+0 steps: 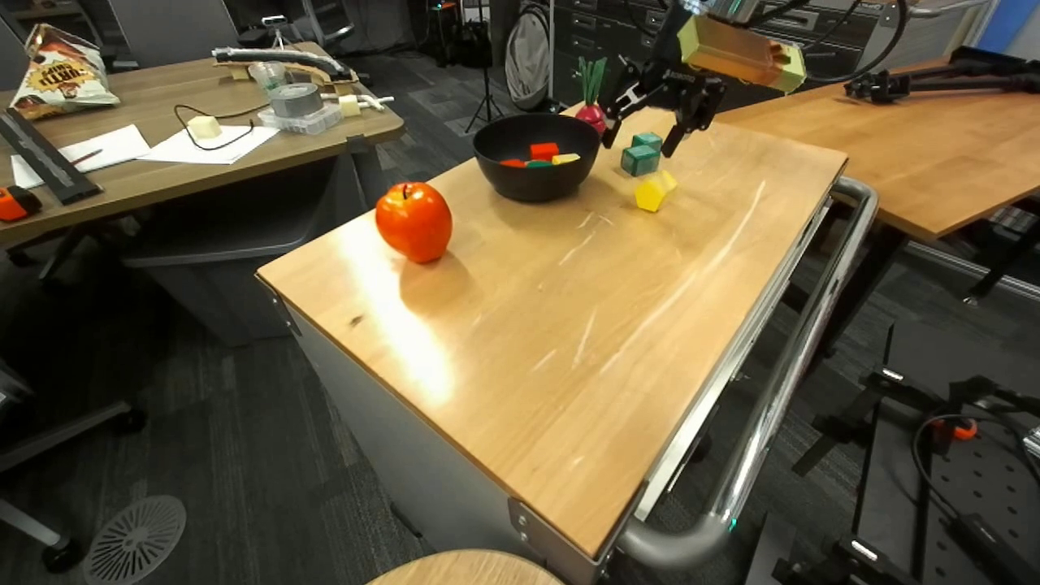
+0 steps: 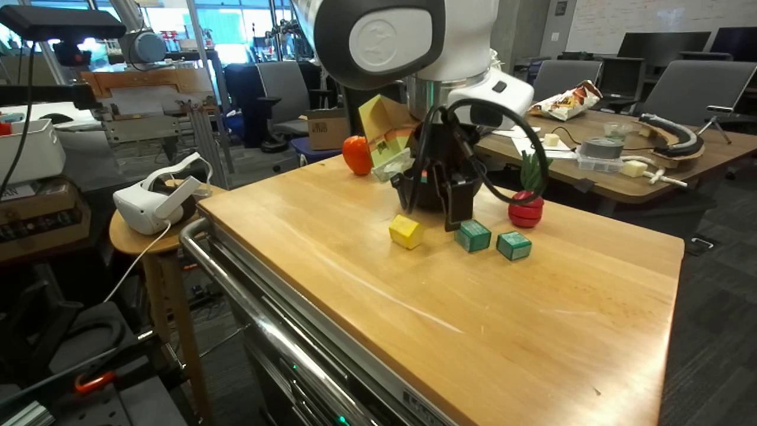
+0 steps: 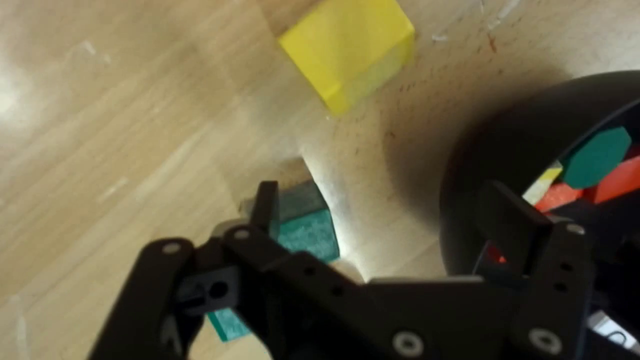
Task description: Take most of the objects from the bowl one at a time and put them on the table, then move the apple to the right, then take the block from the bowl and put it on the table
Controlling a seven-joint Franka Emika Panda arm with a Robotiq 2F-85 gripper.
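Evidently the gripper point(image 1: 640, 145) stands unclasped, its jaws spread wide and grasping nothing, over the table point(image 1: 569, 341) just beside the black bowl point(image 1: 520, 183). Two green blocks point(image 2: 472, 235) and a yellow block point(image 1: 655, 192) lie on the table, while more pieces point(image 3: 597, 157), a red block point(image 1: 543, 151) among them, lie in the bowl; the apple point(image 1: 414, 221) sits well apart, near the table's edge.

In the wrist view one finger point(image 3: 515, 215) overlaps the bowl and the other a green block (whether either touches, I cannot tell). A sideways swing at this height could knock the bowl, and lowering could shove the block. Because the pieces inside crowd together, a careless grasp might catch two or skid off. The apple, round and glossy, may roll away if pushed.

As for writing, the gripper's side seems to read "ROBOTIQ", a cardboard box point(image 2: 327, 129) shows "KIND", and the snack bag point(image 1: 65, 71) on the desk point(image 1: 154, 97) bears big letters too unclear to make out.
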